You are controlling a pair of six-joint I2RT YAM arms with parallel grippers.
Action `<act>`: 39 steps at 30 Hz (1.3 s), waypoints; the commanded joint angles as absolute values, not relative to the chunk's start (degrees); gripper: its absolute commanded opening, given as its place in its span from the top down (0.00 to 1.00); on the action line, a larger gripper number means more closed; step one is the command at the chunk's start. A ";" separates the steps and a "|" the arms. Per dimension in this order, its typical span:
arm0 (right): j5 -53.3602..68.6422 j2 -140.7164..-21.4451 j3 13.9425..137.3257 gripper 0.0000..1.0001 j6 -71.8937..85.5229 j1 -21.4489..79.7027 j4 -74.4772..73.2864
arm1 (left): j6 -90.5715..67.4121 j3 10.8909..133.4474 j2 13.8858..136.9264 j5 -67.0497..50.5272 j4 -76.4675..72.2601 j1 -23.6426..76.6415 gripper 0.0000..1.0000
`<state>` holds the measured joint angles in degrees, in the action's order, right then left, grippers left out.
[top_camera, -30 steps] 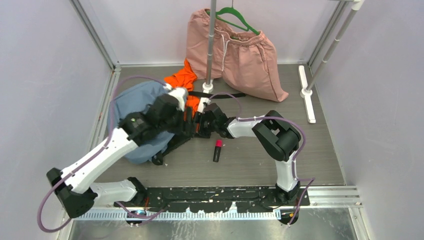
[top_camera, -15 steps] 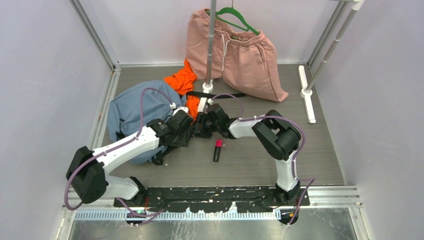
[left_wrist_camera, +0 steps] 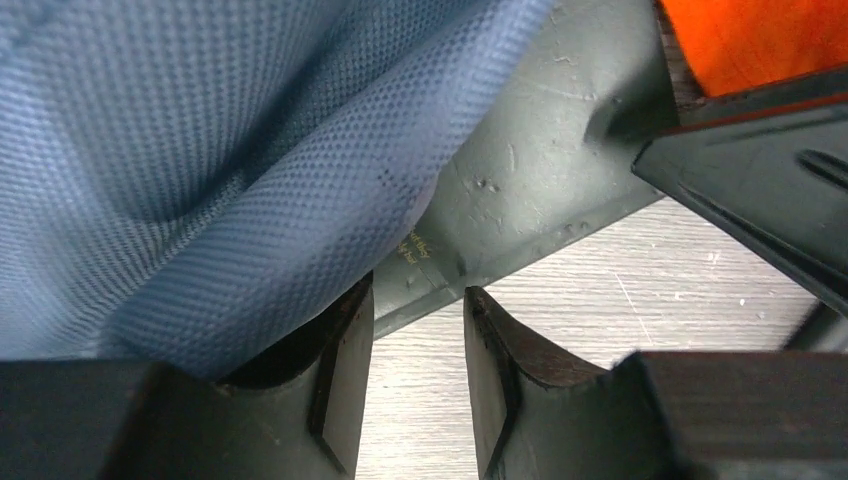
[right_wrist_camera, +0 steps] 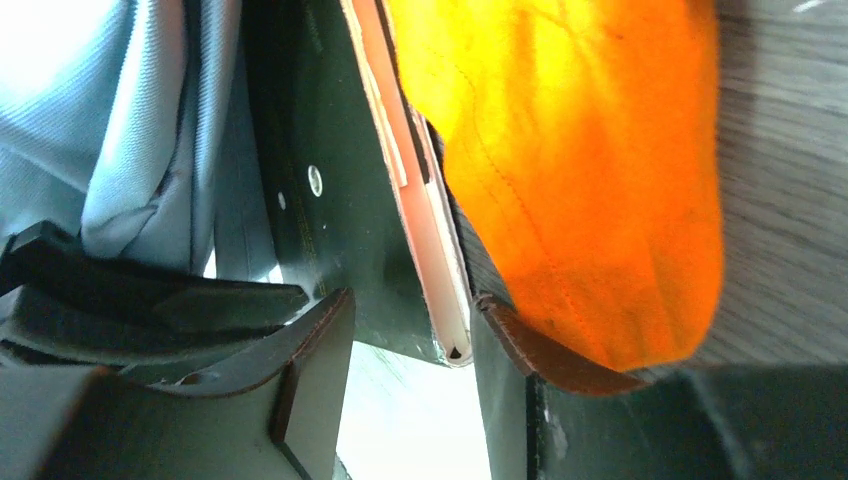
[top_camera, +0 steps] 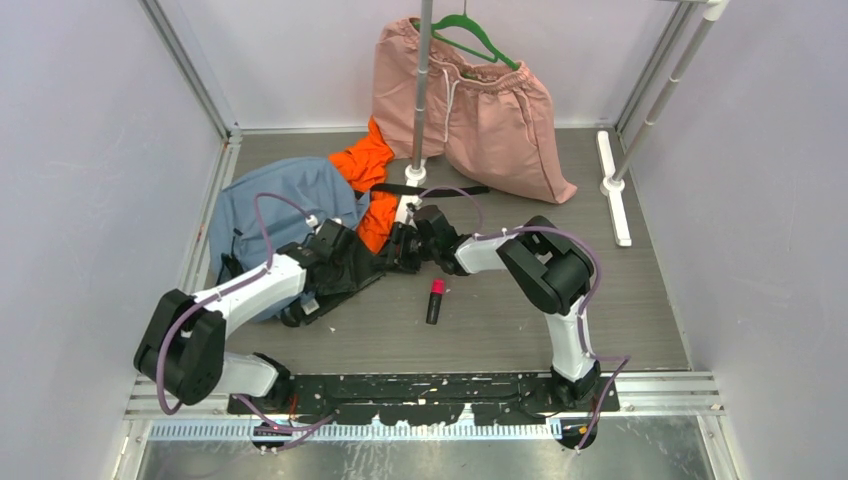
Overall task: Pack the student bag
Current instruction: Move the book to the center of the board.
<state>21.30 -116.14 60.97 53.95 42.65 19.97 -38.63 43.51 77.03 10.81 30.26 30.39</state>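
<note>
Left gripper (left_wrist_camera: 418, 305): left wrist view, jaws a narrow gap apart, nothing pinched between them.
Student bag (left_wrist_camera: 200, 150): grey-blue fabric draped over the finger at picture left; a dark-covered book (left_wrist_camera: 520, 190) lies on the table (left_wrist_camera: 620, 300) just beyond the tips.
Right gripper (right_wrist_camera: 415, 310): right wrist view, jaws parted. A thin pale-edged flat piece (right_wrist_camera: 432, 260) stands in the gap, clear of one pad.
Orange cloth (right_wrist_camera: 580, 180): touching the other finger.
Top view: both grippers meet at the bag's right edge; the bag lies left of centre.
Marker (top_camera: 436, 300): on the table, near side of the grippers, apart from them.
Pink shorts (top_camera: 480, 110): far centre, on a green hanger (top_camera: 470, 30).
</note>
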 commanded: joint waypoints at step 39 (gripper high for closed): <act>40.83 -103.67 48.17 0.99 59.50 42.39 37.53 | -31.97 50.54 72.97 4.49 34.67 19.77 0.65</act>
